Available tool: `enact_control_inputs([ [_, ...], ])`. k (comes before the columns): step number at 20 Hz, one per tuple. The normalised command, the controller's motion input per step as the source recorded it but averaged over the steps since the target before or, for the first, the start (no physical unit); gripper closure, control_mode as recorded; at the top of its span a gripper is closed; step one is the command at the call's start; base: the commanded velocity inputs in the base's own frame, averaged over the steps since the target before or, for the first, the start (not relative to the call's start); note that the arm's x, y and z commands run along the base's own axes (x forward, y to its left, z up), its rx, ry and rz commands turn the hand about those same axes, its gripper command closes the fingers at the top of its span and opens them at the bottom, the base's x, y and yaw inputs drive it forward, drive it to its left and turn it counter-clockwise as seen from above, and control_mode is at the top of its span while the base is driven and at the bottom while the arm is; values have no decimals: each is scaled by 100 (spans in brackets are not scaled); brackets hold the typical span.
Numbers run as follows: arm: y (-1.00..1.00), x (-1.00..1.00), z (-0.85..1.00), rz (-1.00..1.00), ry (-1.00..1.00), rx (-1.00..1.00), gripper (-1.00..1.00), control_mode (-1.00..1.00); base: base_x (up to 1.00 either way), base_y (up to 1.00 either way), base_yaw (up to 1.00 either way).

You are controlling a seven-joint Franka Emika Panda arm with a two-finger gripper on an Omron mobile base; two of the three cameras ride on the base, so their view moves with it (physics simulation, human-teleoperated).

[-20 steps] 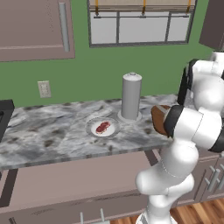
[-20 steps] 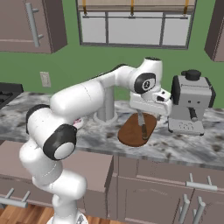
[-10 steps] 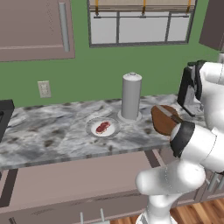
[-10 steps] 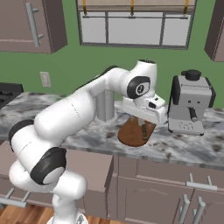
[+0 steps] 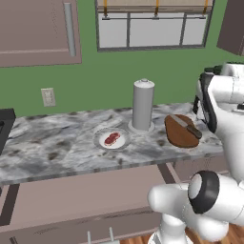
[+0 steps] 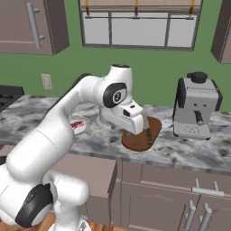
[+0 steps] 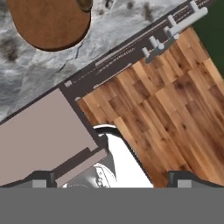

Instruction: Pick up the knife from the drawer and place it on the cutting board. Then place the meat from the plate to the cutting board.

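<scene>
On cutting board [image 5: 180, 132] lies knife [image 5: 187, 126], tip visible w/ pincer [image 7: 112, 178] apart.

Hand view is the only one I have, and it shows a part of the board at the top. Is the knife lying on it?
Observer: Yes. In the left base view the knife lies flat on the board, with its handle near the board's right edge.
Operator: And the meat, is it on the board too?
Observer: No. The meat lies on the plate, to the left of the board.
Operator: Does anything stand between plate and board?
Observer: A tall canister stands there, a little behind the gap between them.
</scene>
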Motion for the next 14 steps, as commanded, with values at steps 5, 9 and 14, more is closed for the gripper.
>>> enact_control_inputs([
  [5,70,-10,2,-1,-2,-10,-100,-100,0,0,0],
  [9,53,0,19,0,0,-11,-100,-100,0,0,0],
  [14,52,0,23,0,1,-15,-100,-100,0,0,0],
])
